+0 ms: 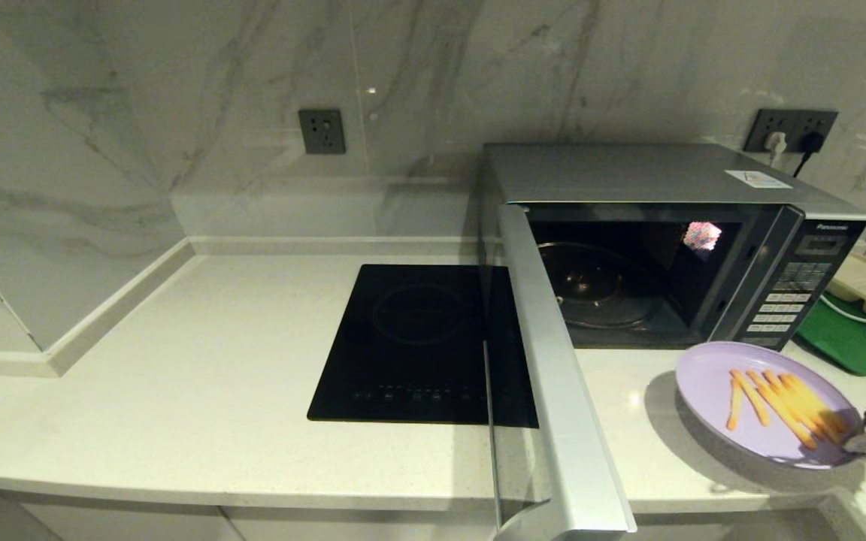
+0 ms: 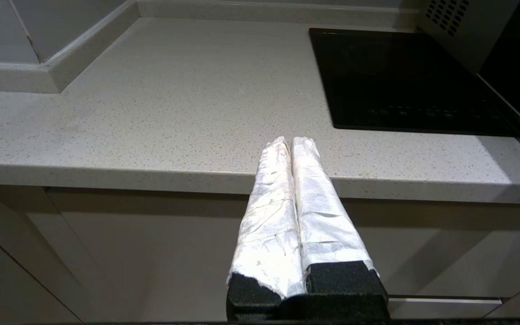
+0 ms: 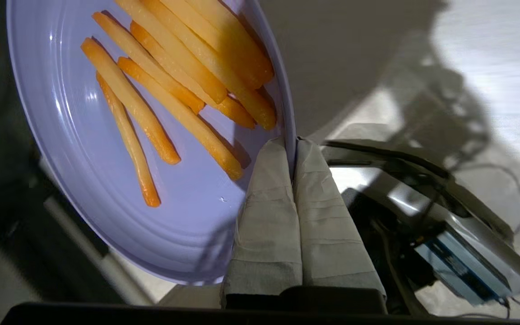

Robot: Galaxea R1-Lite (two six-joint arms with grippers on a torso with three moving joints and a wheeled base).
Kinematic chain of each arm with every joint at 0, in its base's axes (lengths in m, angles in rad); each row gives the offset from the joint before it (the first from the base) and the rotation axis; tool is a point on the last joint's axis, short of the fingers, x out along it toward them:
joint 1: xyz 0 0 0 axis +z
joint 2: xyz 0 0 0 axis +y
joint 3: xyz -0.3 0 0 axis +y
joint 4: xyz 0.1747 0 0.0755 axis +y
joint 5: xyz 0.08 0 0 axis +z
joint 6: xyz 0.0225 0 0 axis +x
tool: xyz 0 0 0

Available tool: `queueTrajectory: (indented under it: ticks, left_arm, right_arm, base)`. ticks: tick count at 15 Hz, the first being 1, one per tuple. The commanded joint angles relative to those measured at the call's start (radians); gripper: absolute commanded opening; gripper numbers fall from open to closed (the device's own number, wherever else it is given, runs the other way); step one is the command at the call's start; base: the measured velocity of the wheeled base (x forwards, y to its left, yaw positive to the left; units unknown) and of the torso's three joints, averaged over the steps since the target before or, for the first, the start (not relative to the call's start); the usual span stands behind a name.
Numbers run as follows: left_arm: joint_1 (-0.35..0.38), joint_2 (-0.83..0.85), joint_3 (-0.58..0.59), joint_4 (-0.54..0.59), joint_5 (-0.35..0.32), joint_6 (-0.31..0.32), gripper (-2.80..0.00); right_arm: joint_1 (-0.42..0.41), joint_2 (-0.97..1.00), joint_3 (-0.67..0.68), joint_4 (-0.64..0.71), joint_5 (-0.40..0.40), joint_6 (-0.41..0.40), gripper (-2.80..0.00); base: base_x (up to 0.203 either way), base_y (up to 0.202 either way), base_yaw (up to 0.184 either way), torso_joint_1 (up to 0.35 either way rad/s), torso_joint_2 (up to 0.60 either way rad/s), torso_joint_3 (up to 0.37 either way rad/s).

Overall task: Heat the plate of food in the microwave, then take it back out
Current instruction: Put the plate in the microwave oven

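Right gripper point(image 3: 292, 149) at the near right edge of the counter point(image 1: 177, 391), its padded fingers point(image 3: 269, 212) pinched closed on the rim of the plate of food point(image 1: 767, 402). Gripping the rim alone leaves the fries point(image 3: 174, 90) untouched. The plate hangs above the counter, in front of the microwave point(image 1: 666, 248) and below its button panel point(image 1: 786, 300), casting a shadow on the surface beneath. Left gripper point(image 2: 292, 149) parked low before the counter's front edge, fingers pressed together around nothing, out of the door's path. Door point(image 1: 553, 368) swung fully open toward the robot, over the right side of the induction cooktop point(image 1: 410, 346), exposing the glass turntable point(image 1: 591, 289); the cavity appears ready to receive the plate. Green tray point(image 1: 854, 342) lies farther right.
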Motion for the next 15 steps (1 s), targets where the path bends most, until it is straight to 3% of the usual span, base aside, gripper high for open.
queueTrajectory:
  ticks: [1, 5, 8, 11, 15]
  left_arm:
    - [0.000, 0.000, 0.000, -0.001, 0.000, -0.001, -2.80]
    - [0.000, 0.000, 0.000, 0.000, 0.000, -0.001, -2.80]
    - [0.000, 0.000, 0.000, -0.001, 0.000, -0.001, -2.80]
    - [0.000, 0.000, 0.000, 0.000, 0.000, -0.001, -2.80]
    - [0.000, 0.000, 0.000, -0.001, 0.000, -0.001, -2.80]
  right_arm:
    - [0.147, -0.025, -0.059, 0.004, -0.001, 0.058, -2.80]
    - [0.234, 0.059, -0.193, 0.048, -0.013, 0.151, -2.80]
    - [0.291, 0.107, -0.267, 0.058, -0.019, 0.157, -2.80]
    - [0.378, 0.174, -0.358, 0.071, -0.081, 0.156, -2.80]
    - [0.409, 0.271, -0.445, 0.071, -0.099, 0.155, -2.80]
  base:
    - [0.000, 0.000, 0.000, 0.000, 0.00, 0.000]
    - [0.000, 0.000, 0.000, 0.000, 0.00, 0.000]
    - [0.000, 0.000, 0.000, 0.000, 0.00, 0.000]
    - [0.000, 0.000, 0.000, 0.000, 0.00, 0.000]
    - [0.000, 0.000, 0.000, 0.000, 0.00, 0.000]
